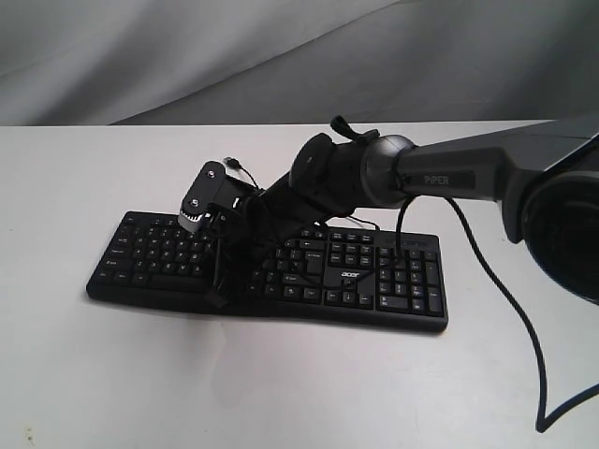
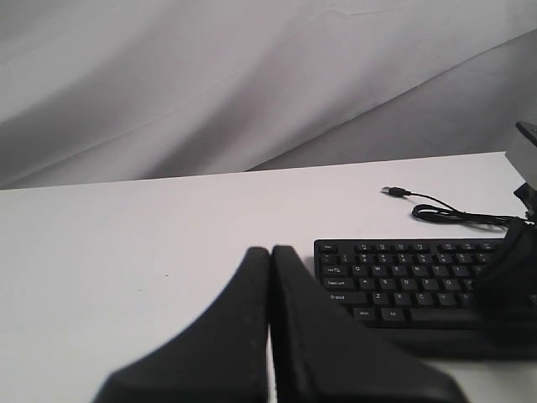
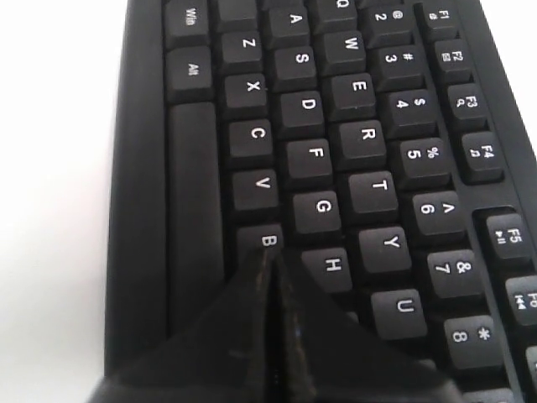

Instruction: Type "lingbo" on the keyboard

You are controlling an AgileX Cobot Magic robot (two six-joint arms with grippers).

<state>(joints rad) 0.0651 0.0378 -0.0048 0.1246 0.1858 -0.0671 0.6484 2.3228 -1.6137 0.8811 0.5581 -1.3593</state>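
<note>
The long black keyboard (image 1: 374, 281) with white legends lies on the white table; it also shows in the left wrist view (image 2: 411, 281) and fills the right wrist view (image 3: 319, 151). My right gripper (image 3: 271, 254) is shut, empty, with its joined tips down on the B key (image 3: 262, 239), beside H. In the exterior view the right arm reaches across the keyboard's middle and its fingertips (image 1: 217, 301) are near the front row. My left gripper (image 2: 270, 250) is shut and empty, hovering off the keyboard's Esc end; it is out of the exterior view.
The keyboard's thin black cable with its USB plug (image 2: 391, 191) lies loose on the table behind the keyboard. A black cable (image 1: 496, 299) hangs from the right arm down to the table on the right. Grey cloth (image 1: 187, 56) backs the scene.
</note>
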